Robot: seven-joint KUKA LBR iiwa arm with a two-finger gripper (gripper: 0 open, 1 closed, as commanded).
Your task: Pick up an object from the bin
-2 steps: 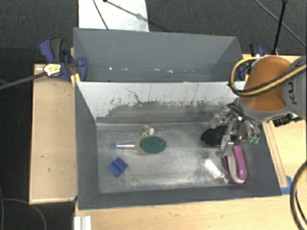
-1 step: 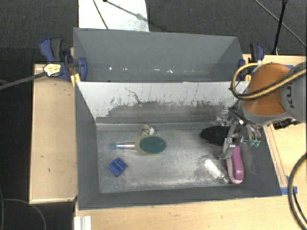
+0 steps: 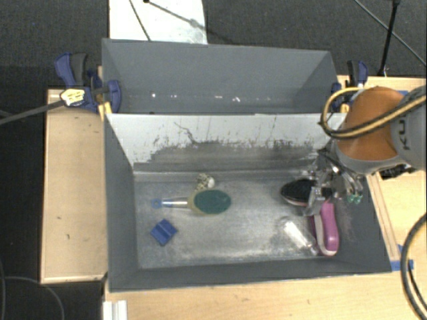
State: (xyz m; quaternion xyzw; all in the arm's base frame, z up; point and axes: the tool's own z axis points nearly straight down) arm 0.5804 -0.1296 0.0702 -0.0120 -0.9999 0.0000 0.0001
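Observation:
My gripper is low at the right end of the bin, under the arm's orange cover. It hangs between a black oval thing, just to its left, and the top end of a pink and purple elongated thing, which lies along the right wall below it. A small clear wrapped thing rests on the floor beside the pink one, toward the front. I cannot make out whether anything is in the gripper.
Further left on the bin floor lie a round green-faced brush with a pale blue handle, a small silvery bit just behind it, and a blue block near the front left. The arm and its cables cover the bin's right rim.

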